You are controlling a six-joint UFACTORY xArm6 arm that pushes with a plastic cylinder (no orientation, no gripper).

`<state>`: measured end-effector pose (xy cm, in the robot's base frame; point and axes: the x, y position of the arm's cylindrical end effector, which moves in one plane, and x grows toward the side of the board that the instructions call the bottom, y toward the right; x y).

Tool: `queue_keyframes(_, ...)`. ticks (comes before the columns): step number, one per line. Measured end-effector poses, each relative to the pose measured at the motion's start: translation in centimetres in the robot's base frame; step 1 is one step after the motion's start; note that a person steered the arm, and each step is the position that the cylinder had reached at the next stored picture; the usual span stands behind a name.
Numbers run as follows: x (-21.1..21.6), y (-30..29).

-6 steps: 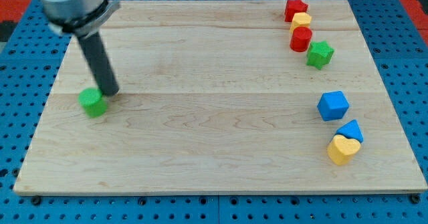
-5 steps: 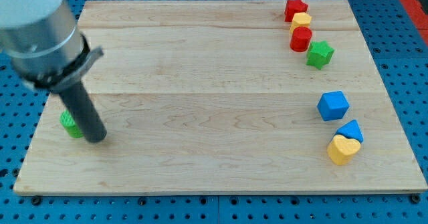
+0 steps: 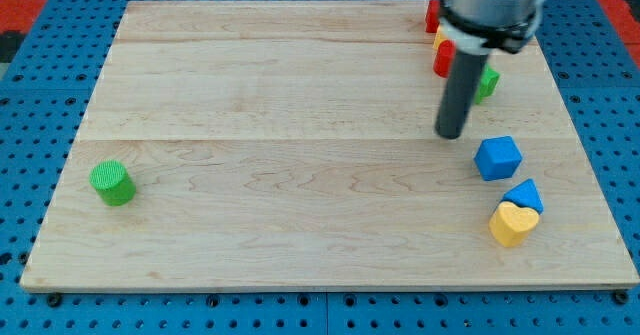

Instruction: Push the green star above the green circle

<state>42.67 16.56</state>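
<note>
The green circle point(image 3: 112, 182) lies near the board's left edge. The green star point(image 3: 487, 82) sits at the upper right and is partly hidden behind my rod. My tip point(image 3: 451, 134) rests on the board just below and left of the star, and up and left of the blue cube point(image 3: 498, 158). The tip is far to the right of the green circle.
A red block point(image 3: 432, 16), a yellow block point(image 3: 441, 41) and a second red block point(image 3: 443, 61) run in a column above the star, partly hidden by the arm. A blue triangular block point(image 3: 525, 194) and a yellow heart point(image 3: 513, 223) lie at the lower right.
The rod has swung from beside the green circle at the left across to the right side, by the green star. The green circle has ended up lower left, near the board's edge.
</note>
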Motion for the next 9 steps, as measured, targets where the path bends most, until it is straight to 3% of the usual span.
queue_keyframes(2,-4.3,10.6)
queue_keyframes(3,-7.2,3.2)
queue_keyframes(4,-7.3,-4.1)
queue_keyframes(5,-8.5,-3.8)
queue_keyframes(7,-8.9,-23.4)
queue_keyframes(8,-12.0,-23.9)
queue_keyframes(9,-6.1,-30.4)
